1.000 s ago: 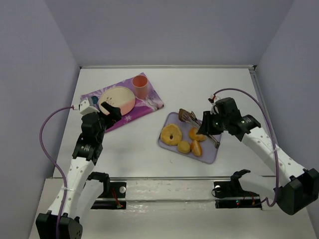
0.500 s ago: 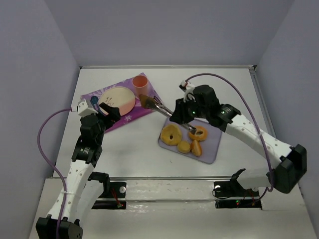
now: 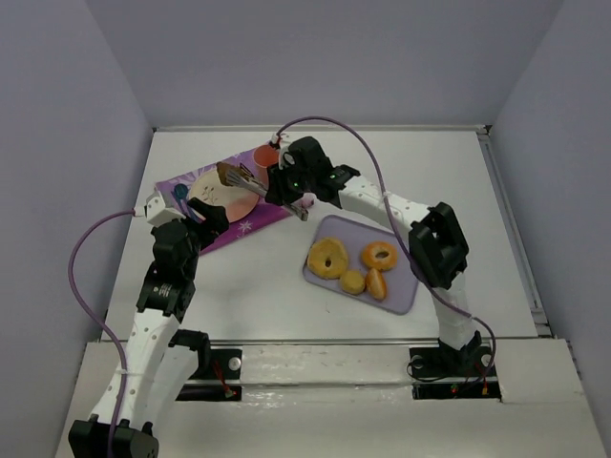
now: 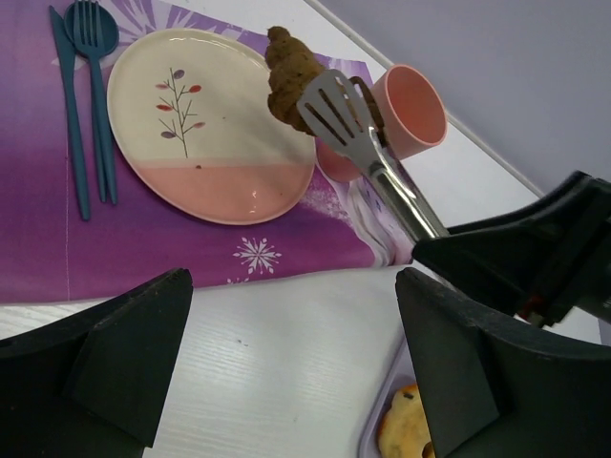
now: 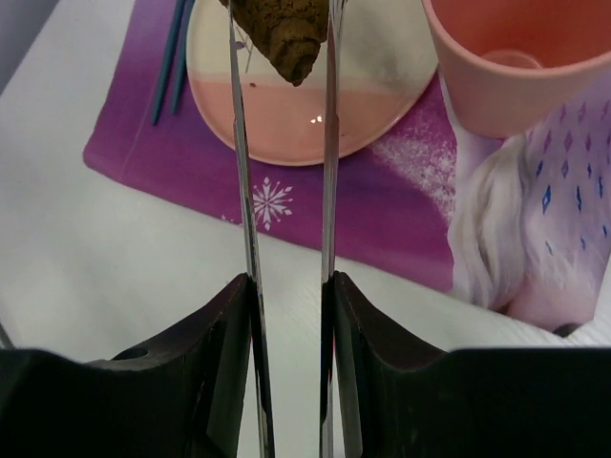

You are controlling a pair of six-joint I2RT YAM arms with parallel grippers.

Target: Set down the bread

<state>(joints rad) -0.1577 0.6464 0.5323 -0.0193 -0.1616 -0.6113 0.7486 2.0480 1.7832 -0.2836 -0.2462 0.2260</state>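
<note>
The bread (image 3: 229,175) is a small dark brown lump pinched in the tips of metal tongs (image 3: 256,181). My right gripper (image 3: 280,188) is shut on the tongs' handles and holds the bread a little above the cream-and-pink plate (image 3: 215,197). In the right wrist view the bread (image 5: 283,29) hangs between the tong blades (image 5: 243,191) over the plate (image 5: 315,124), with my right gripper (image 5: 291,286) below. The left wrist view shows the bread (image 4: 289,74) and the tongs (image 4: 372,157) above the plate's (image 4: 191,143) far edge. My left gripper (image 3: 212,212) is open and empty beside the plate.
The plate lies on a purple placemat (image 3: 250,225) with a pink cup (image 3: 266,156) and blue cutlery (image 4: 81,95). A lilac tray (image 3: 401,291) at centre right holds two ring pastries (image 3: 328,258) and two orange-yellow rolls (image 3: 353,281). Grey walls enclose the table.
My right arm has swung left from the tray to the placemat, carrying the tongs and the bread to above the plate. My left arm has hardly moved.
</note>
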